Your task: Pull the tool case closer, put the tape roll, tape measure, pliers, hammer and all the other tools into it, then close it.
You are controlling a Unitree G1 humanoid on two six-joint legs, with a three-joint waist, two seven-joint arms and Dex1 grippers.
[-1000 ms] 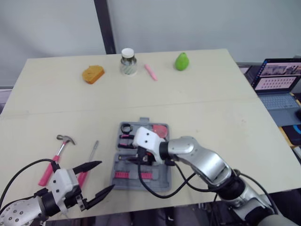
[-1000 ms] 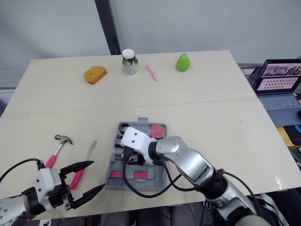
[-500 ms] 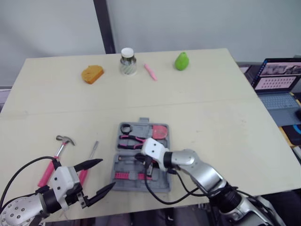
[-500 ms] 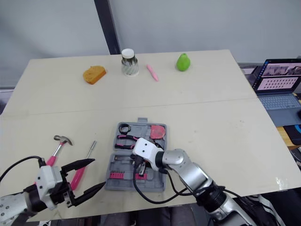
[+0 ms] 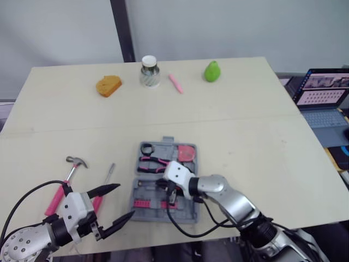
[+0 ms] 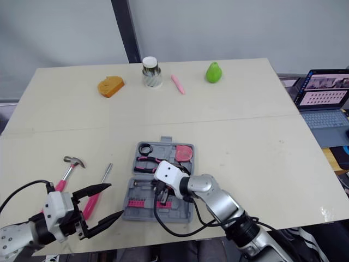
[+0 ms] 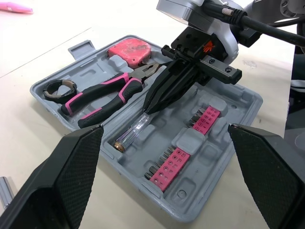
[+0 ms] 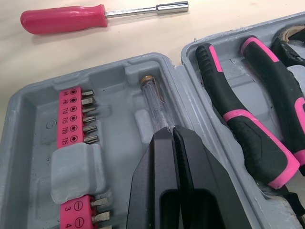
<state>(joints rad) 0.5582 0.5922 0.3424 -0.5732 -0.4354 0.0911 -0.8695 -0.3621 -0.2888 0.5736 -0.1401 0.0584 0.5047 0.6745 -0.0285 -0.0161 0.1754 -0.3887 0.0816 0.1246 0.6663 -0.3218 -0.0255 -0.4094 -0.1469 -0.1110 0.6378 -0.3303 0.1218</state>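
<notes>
The grey tool case (image 5: pixel 188 210) lies open near the table's front edge. In it are the black tape roll (image 5: pixel 146 148), the pink tape measure (image 5: pixel 186 153), the pink-and-black pliers (image 5: pixel 154 161), a clear-handled screwdriver (image 8: pixel 157 106) and pink bit holders (image 8: pixel 76 119). My right gripper (image 5: pixel 163 185) is shut inside the case, its tips (image 8: pixel 172 138) resting against the clear screwdriver. My left gripper (image 5: pixel 124 201) stands open just left of the case, holding nothing. The pink-handled hammer (image 5: pixel 65 177) and a pink screwdriver (image 8: pixel 64 18) lie on the table to the left, partly behind my left gripper.
Along the table's far edge sit an orange object (image 5: pixel 108 85), a jar with a white lid (image 5: pixel 148 71), a pink pen (image 5: pixel 174 83) and a green pear (image 5: pixel 211 71). A laptop (image 5: pixel 322 93) stands off the table to the right.
My right gripper drew back toward me and lower inside the case, uncovering the pliers. My left gripper has stayed open in the same place.
</notes>
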